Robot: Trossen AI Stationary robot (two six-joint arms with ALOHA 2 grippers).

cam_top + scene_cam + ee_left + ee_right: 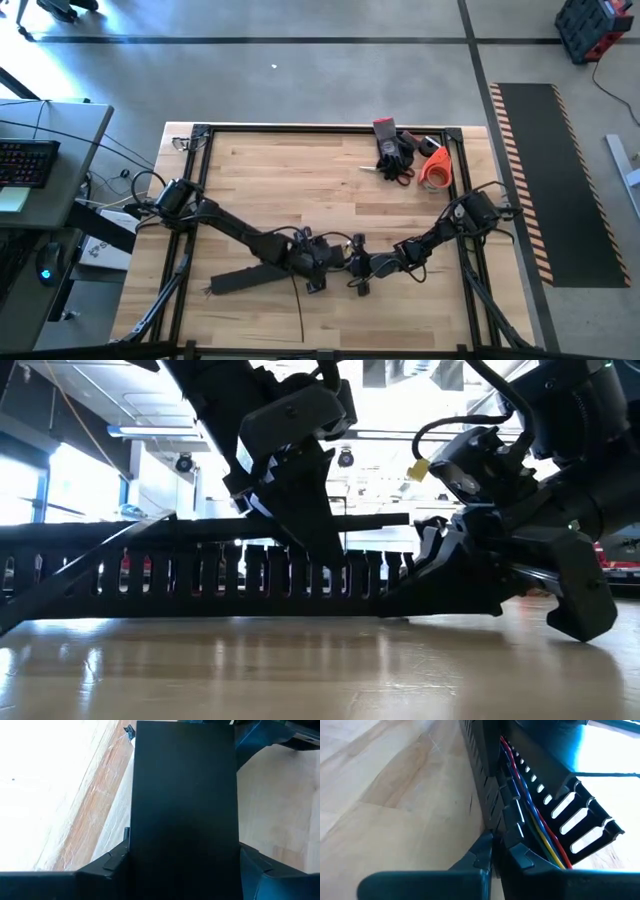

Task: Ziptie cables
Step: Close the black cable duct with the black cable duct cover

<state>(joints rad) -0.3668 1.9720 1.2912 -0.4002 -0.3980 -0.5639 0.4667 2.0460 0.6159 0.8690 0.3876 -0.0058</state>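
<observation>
A long black slotted bar point(240, 278) lies near the table's front middle, and it crosses the low view point(200, 575). Thin red, blue and yellow cables point(535, 815) run along its inside. My left gripper point(315, 258) comes from the left and stands over the bar's right part, closed across its wide black face point(182, 810). My right gripper point(362, 268) comes from the right and is shut at the bar's right end point(500, 851). A thin dark strand point(300, 310) trails from the bar toward the near edge. My left gripper has the bar between its two fingers point(112, 862), one on each long side, lying across it. The fingers slant down from above and from the table's left. The bar's flat black face point(182, 845) fills the gap between them. My right gripper pinches the bar's slotted side wall point(495, 832) between its two fingertips point(482, 850), at the bar's right end. The fingers slant down from the table's right, along the bar. The coloured cables run just beside the inner finger.
At the far right of the table lie dark gloves point(395, 148), red-handled scissors point(400, 175) and an orange tape roll point(437, 168). Bare wood stretches across the table's far middle and left point(280, 170). A black frame rail point(330, 128) edges the table.
</observation>
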